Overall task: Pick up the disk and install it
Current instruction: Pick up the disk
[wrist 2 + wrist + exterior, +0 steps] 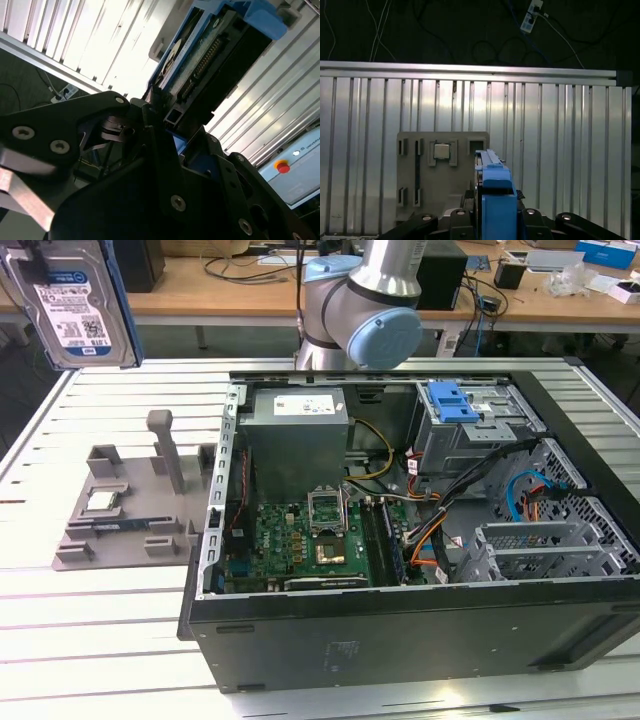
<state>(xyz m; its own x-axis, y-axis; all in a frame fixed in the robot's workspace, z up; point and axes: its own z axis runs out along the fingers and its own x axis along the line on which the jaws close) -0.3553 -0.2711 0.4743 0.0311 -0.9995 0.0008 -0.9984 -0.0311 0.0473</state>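
The hand (167, 127) is pressed together on the disk (210, 55), its dark fingers (160, 107) pinching the near end of the drive across its blue side rails. In the second wrist view the disk juts out from the hand with its connector edge and circuit-board side showing. In the first wrist view it stands edge-on, a blue rail (496, 192) rising out of the hand (495, 222).

In the exterior view the disk (75, 305) hangs high at the exterior view's far left, label side facing the camera, well above the slatted metal table (100, 640). Beneath it on the table lies a grey fixture tray (130, 505) with a small square chip (103, 502) seated in it.

To the exterior view's right of the tray lies the open computer case (400, 640). Inside it are the grey power supply (297, 435), the green motherboard (300, 540) and bundled cables (440, 530). A drive cage with a blue latch (452, 400) sits at the far right of the case. The arm's elbow joint (375, 300) rises behind the case.
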